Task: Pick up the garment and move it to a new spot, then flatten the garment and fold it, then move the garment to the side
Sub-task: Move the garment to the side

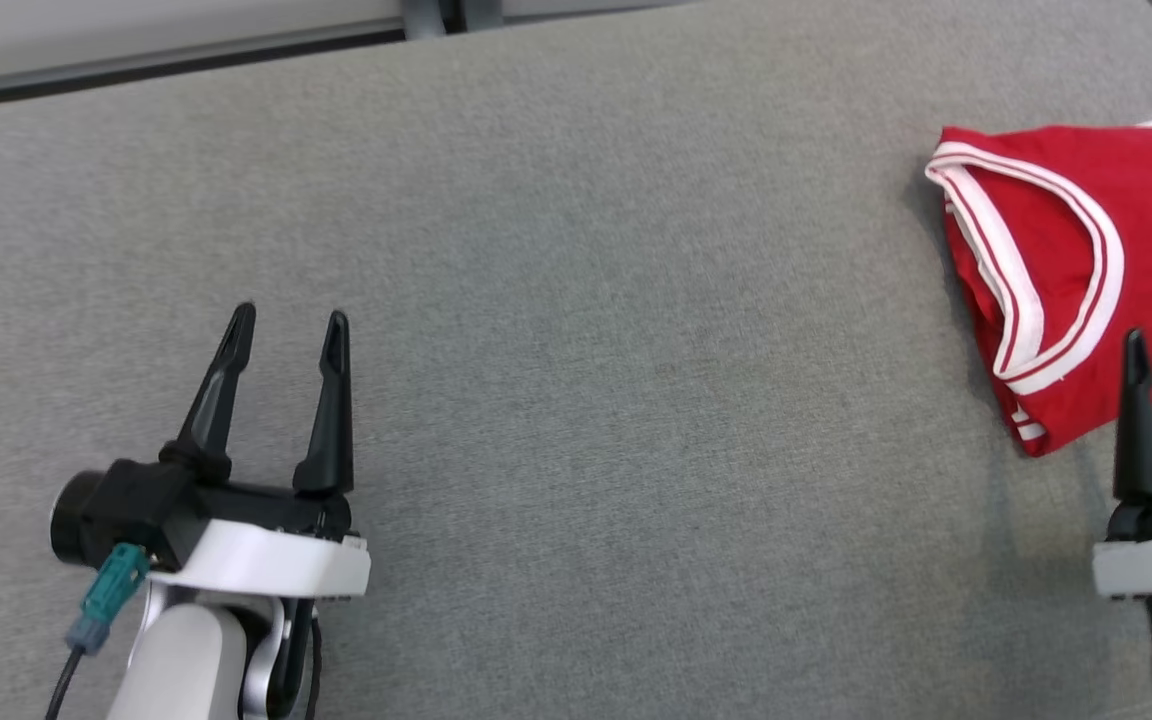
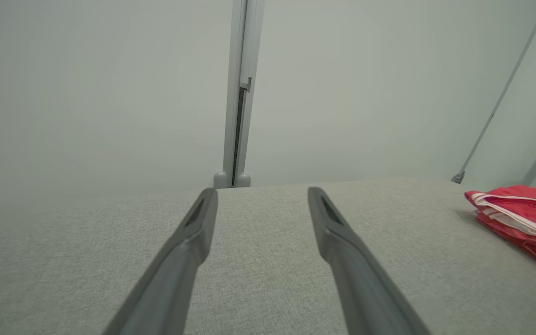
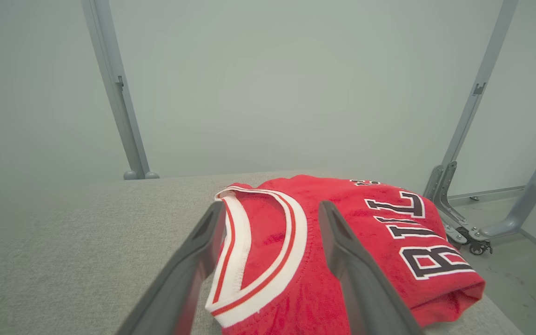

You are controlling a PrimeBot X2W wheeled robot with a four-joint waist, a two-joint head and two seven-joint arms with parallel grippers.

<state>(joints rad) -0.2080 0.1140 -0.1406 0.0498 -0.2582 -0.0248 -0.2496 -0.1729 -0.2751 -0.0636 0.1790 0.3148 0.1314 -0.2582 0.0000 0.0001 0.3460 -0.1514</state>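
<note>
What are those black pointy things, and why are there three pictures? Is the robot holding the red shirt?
The black pointy things are the robot's fingers. It has two arms, and each ends in a gripper with two long fingers. One picture comes from a camera on its head, looking down at a grey table. There you see the left gripper and one finger of the right gripper. The other two pictures come from cameras on its wrists, looking along the fingers. A folded red shirt with white trim lies at the table's right side. Nothing is held: both grippers are open, and the right one hangs over the shirt.
</note>
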